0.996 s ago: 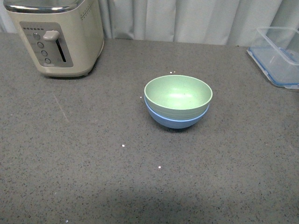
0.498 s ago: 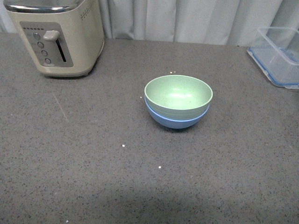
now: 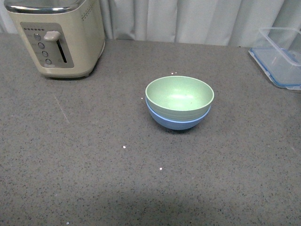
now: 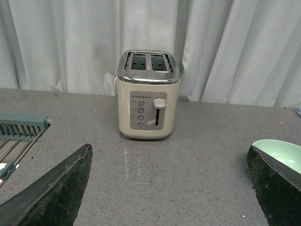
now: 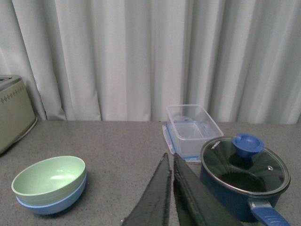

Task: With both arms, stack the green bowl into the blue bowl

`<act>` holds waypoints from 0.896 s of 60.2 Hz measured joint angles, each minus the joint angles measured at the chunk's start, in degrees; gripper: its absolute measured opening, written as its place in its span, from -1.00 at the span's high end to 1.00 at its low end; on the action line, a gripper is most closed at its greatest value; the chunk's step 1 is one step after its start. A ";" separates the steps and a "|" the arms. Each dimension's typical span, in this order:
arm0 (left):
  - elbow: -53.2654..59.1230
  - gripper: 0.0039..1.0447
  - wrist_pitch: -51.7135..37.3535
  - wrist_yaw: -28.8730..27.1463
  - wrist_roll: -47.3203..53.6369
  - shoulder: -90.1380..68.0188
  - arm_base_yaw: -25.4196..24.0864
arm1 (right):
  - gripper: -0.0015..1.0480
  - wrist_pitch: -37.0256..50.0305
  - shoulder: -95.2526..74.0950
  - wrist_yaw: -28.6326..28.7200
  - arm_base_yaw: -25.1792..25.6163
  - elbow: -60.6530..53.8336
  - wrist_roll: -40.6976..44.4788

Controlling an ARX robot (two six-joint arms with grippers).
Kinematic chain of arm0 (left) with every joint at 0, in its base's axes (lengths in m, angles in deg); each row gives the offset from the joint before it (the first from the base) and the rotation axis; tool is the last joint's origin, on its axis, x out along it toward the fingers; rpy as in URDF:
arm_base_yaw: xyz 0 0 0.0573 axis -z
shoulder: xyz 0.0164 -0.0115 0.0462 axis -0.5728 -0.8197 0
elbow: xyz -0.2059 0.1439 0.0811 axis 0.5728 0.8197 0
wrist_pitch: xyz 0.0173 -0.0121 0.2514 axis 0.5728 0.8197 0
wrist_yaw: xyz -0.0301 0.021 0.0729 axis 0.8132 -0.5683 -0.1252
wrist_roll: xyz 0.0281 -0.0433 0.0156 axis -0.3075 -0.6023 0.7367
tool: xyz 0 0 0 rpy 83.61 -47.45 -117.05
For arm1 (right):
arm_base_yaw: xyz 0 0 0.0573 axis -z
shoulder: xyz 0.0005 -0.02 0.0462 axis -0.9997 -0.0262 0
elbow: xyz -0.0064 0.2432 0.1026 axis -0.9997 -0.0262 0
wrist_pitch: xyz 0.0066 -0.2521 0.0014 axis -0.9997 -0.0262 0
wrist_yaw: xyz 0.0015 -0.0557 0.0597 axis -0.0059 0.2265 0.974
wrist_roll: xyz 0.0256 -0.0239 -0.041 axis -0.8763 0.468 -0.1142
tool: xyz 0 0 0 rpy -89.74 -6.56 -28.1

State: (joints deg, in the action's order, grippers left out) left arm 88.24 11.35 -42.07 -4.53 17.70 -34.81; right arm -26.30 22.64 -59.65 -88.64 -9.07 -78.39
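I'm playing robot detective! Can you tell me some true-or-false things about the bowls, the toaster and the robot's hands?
1. The green bowl sits inside the blue bowl. True.
2. The right gripper is wide open. False: its fingers are nearly together, holding nothing.
3. The toaster is lying on its side. False: it stands upright.
4. The left gripper is open. True.
5. A blue pot with a glass lid stands beside a clear container. True.

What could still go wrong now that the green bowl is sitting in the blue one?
The green bowl rides high in the blue bowl, so a knock could tip the stack. The right gripper, fingers together, sits high between the stack and the lidded pot; a careless move down might hit either. The left gripper is open, with both fingers well away from the green rim.
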 joint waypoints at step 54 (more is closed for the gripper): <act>0.00 -0.88 0.00 -0.02 0.00 0.00 0.00 | -0.83 -0.24 -0.02 -0.02 0.00 -0.02 0.00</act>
State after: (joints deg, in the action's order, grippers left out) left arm 88.24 11.35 -42.09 -4.53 17.70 -34.81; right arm -26.54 22.62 -59.67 -88.64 -9.09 -78.39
